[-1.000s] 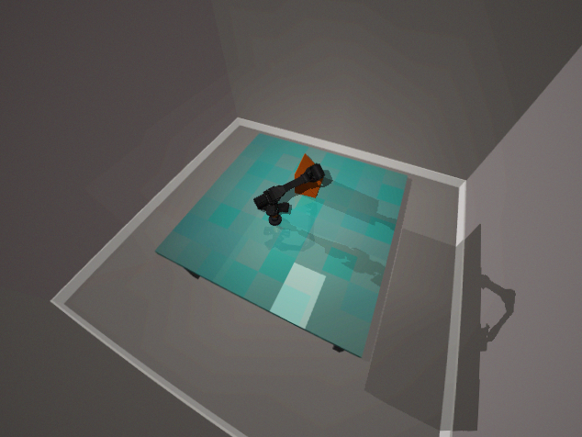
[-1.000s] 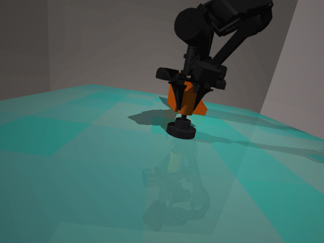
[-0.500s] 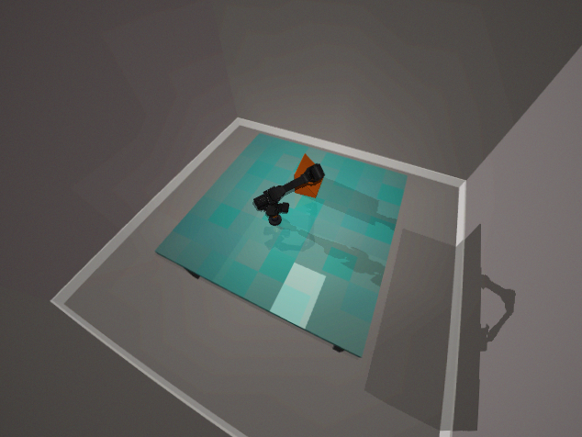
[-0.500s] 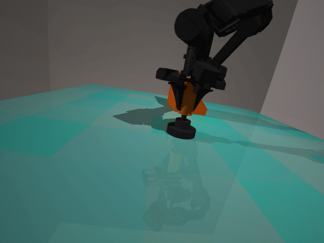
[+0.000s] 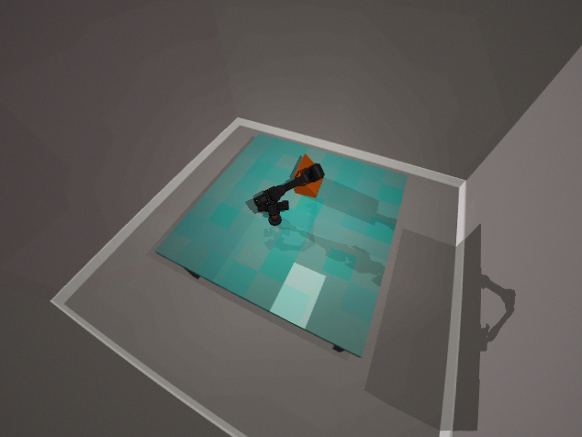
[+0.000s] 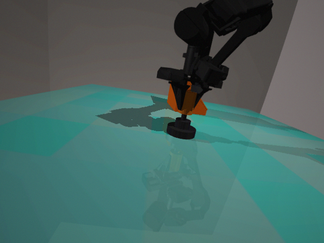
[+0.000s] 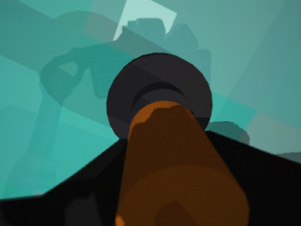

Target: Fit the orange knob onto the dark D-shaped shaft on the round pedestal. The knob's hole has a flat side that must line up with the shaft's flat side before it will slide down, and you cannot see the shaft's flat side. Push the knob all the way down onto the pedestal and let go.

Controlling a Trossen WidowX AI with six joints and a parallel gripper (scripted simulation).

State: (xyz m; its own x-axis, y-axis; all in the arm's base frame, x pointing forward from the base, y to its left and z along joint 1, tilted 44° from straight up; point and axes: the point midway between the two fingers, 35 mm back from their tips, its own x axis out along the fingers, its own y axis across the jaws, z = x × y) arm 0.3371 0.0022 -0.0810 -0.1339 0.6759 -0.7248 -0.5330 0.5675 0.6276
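Roughly mid-tabletop from the top, the black arm (image 5: 287,187) (image 6: 227,19) reaches over to a round pedestal (image 5: 274,220) (image 6: 181,131) (image 7: 159,71). Orange angular base (image 5: 305,190) (image 6: 172,99) sits under the arm's far end. The tabletop (image 5: 225,249) (image 6: 91,170) (image 7: 29,118) is teal, patchy squares, one pale patch (image 5: 298,294) toward the near edge. Pale raised border (image 5: 140,197) runs around it, apart from it. Knob barely readable from up here, mostly hidden by the tool.

Exterior: tool (image 6: 187,105) (image 7: 165,142) points down, fingers closed on the orange knob (image 6: 189,103) (image 7: 183,152), one finger each side. Knob is right above the pedestal, its bottom end at the top of the dark shaft (image 6: 184,116). Some shaft shows between knob and pedestal, so knob's not fully down. Can't tell if the tip is on the shaft. Pedestal is stepped, wide disc below, narrower collar on top. Glossy surface mirrors arm and knob.

Wrist: knob runs up from the bottom edge, black fingers both sides, far end overlapping the pedestal's middle. Flat side of the hole can't be seen.
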